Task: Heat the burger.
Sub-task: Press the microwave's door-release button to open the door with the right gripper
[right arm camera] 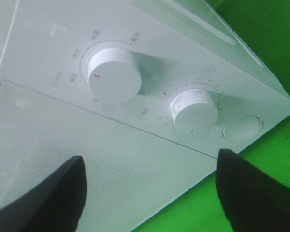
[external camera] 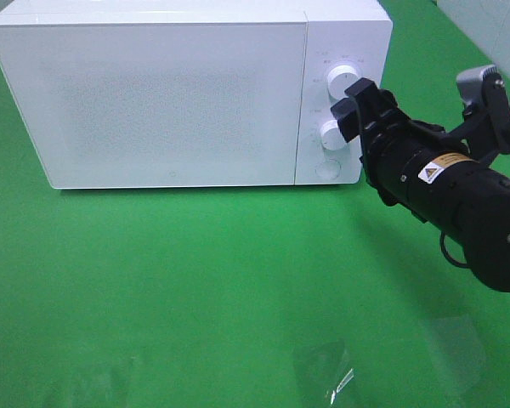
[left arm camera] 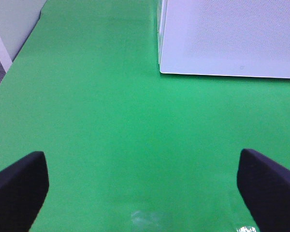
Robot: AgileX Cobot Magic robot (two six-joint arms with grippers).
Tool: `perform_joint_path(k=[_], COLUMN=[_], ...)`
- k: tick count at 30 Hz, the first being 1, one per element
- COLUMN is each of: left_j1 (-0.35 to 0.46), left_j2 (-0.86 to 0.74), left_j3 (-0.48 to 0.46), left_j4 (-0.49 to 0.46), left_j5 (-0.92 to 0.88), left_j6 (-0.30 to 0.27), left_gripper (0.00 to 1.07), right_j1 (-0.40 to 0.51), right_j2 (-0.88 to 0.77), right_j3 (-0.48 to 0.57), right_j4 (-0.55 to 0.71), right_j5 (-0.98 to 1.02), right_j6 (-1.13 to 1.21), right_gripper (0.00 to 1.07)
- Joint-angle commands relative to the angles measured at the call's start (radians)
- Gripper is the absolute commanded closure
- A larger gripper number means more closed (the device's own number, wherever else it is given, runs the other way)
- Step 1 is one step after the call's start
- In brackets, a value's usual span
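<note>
No view shows the burger. The white microwave (external camera: 178, 93) stands at the back of the green table with its door closed. My right gripper (external camera: 354, 106) is open, its fingers just in front of the control panel between the upper knob (external camera: 340, 82) and the lower knob (external camera: 331, 134). The right wrist view shows the same gripper (right arm camera: 150, 157) spread wide before the upper knob (right arm camera: 113, 73), the lower knob (right arm camera: 193, 110) and a round button (right arm camera: 241, 127), holding nothing. My left gripper (left arm camera: 142, 164) is open and empty over the bare green cloth, short of the microwave's corner (left arm camera: 232, 38).
Clear plastic pieces lie near the front edge of the table (external camera: 323, 370) and at the front right (external camera: 455, 340). The right arm (external camera: 459, 187) reaches in from the right side. A grey wall edge (left arm camera: 9, 29) borders the table beyond the left gripper.
</note>
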Motion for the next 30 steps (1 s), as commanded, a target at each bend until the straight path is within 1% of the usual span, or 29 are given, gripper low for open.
perform_joint_path(k=[1, 2, 3, 4, 6, 9, 10, 11, 12, 13, 15, 16, 17, 18, 19, 20, 21, 22, 24, 25, 26, 27, 28, 29, 30], left_j1=[0.001, 0.001, 0.001, 0.001, 0.001, 0.001, 0.001, 0.001, 0.001, 0.001, 0.001, 0.001, 0.001, 0.001, 0.001, 0.001, 0.001, 0.001, 0.001, 0.001, 0.001, 0.001, 0.001, 0.001, 0.001], left_j2=[-0.016, -0.016, -0.016, -0.016, -0.016, -0.016, -0.016, -0.016, -0.016, -0.016, -0.016, -0.016, -0.016, -0.016, -0.016, -0.016, -0.016, -0.016, -0.016, -0.016, -0.016, -0.016, -0.016, -0.016, -0.016], left_j3=[0.000, 0.000, 0.000, 0.000, 0.000, 0.000, 0.000, 0.000, 0.000, 0.000, 0.000, 0.000, 0.000, 0.000, 0.000, 0.000, 0.000, 0.000, 0.000, 0.000, 0.000, 0.000, 0.000, 0.000, 0.000], left_j4=[-0.002, -0.002, -0.002, -0.002, -0.002, -0.002, -0.002, -0.002, -0.002, -0.002, -0.002, -0.002, -0.002, -0.002, -0.002, -0.002, -0.002, -0.002, -0.002, -0.002, -0.002, -0.002, -0.002, -0.002, -0.002], left_j5=[-0.011, -0.011, -0.011, -0.011, -0.011, -0.011, -0.011, -0.011, -0.011, -0.011, -0.011, -0.011, -0.011, -0.011, -0.011, -0.011, -0.011, -0.011, -0.011, -0.011, -0.011, -0.011, -0.011, -0.011, -0.011], left_j6=[-0.003, -0.003, -0.003, -0.003, -0.003, -0.003, -0.003, -0.003, -0.003, -0.003, -0.003, -0.003, -0.003, -0.003, -0.003, -0.003, -0.003, -0.003, -0.003, -0.003, -0.003, -0.003, -0.003, -0.003, -0.003], left_gripper=[0.09, 0.09, 0.09, 0.09, 0.09, 0.09, 0.09, 0.09, 0.09, 0.09, 0.09, 0.09, 0.09, 0.09, 0.09, 0.09, 0.09, 0.09, 0.09, 0.09, 0.09, 0.09, 0.09, 0.09, 0.09], right_j1=[-0.006, -0.006, -0.006, -0.006, -0.006, -0.006, -0.006, -0.006, -0.006, -0.006, -0.013, -0.013, -0.026, -0.026, -0.033, -0.033, -0.049, -0.049, -0.053, -0.053, -0.053, -0.053, -0.053, -0.053, -0.053], right_j2=[-0.082, -0.082, -0.110, -0.110, -0.166, -0.182, -0.204, -0.204, -0.231, -0.231, -0.288, -0.288, -0.321, -0.321, -0.339, -0.339, -0.370, -0.370, -0.431, -0.431, -0.457, -0.457, -0.485, -0.485, -0.511], right_j3=[-0.001, -0.001, -0.001, -0.001, -0.001, -0.001, -0.001, -0.001, -0.002, -0.002, -0.002, -0.002, -0.010, -0.010, -0.020, -0.020, -0.051, -0.051, -0.124, -0.124, -0.142, -0.142, -0.147, -0.147, -0.148], right_j4=[-0.019, -0.019, -0.019, -0.019, -0.019, -0.020, -0.045, -0.045, -0.090, -0.090, -0.211, -0.211, -0.281, -0.281, -0.311, -0.311, -0.358, -0.358, -0.428, -0.428, -0.435, -0.435, -0.449, -0.449, -0.451], right_j5=[0.162, 0.162, 0.233, 0.233, 0.380, 0.414, 0.474, 0.474, 0.536, 0.536, 0.674, 0.674, 0.760, 0.760, 0.821, 0.821, 0.949, 0.949, 1.227, 1.227, 1.332, 1.332, 1.416, 1.416, 1.474], right_j6=[-0.268, -0.268, -0.362, -0.362, -0.543, -0.596, -0.656, -0.656, -0.703, -0.703, -0.713, -0.713, -0.709, -0.709, -0.709, -0.709, -0.709, -0.709, -0.710, -0.710, -0.710, -0.710, -0.710, -0.710, -0.710], right_gripper=[0.37, 0.37, 0.37, 0.37, 0.37, 0.37, 0.37, 0.37, 0.37, 0.37, 0.37, 0.37, 0.37, 0.37, 0.37, 0.37, 0.37, 0.37, 0.37, 0.37, 0.37, 0.37, 0.37, 0.37, 0.37])
